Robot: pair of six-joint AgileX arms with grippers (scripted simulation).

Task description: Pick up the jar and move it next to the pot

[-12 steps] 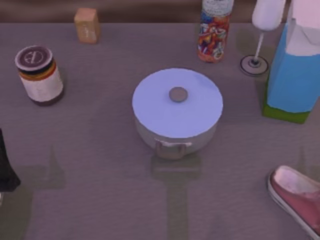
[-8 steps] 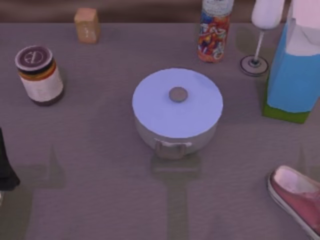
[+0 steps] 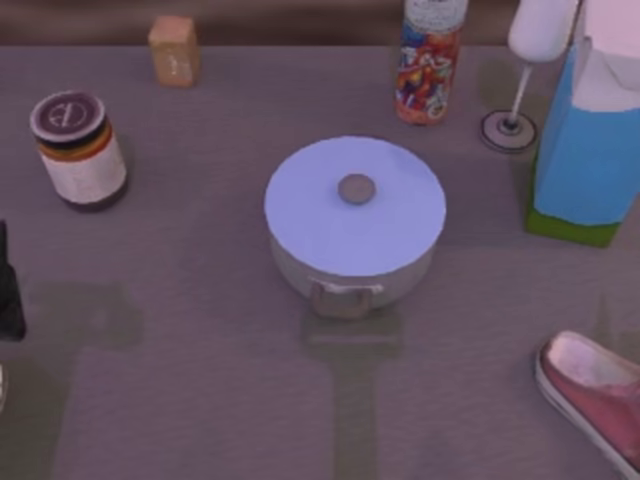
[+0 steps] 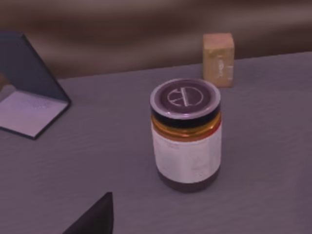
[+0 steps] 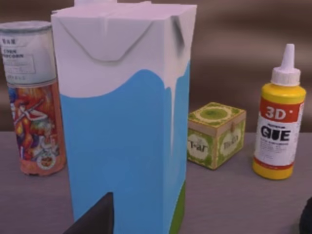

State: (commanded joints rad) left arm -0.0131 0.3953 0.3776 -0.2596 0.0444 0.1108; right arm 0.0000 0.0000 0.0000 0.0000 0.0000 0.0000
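Fingers of left arm (image 3: 8, 290) (mostly hidden): state unclear; jar (image 3: 78, 148) untouched.

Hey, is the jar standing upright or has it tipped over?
Upright. The jar stands on its base on the table, dark lid on and facing up, at the table's left, well apart from the pot.

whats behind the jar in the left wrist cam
A small tan block stands behind the jar, apart from it, near the table's far edge. The table patch directly behind the jar is hidden.
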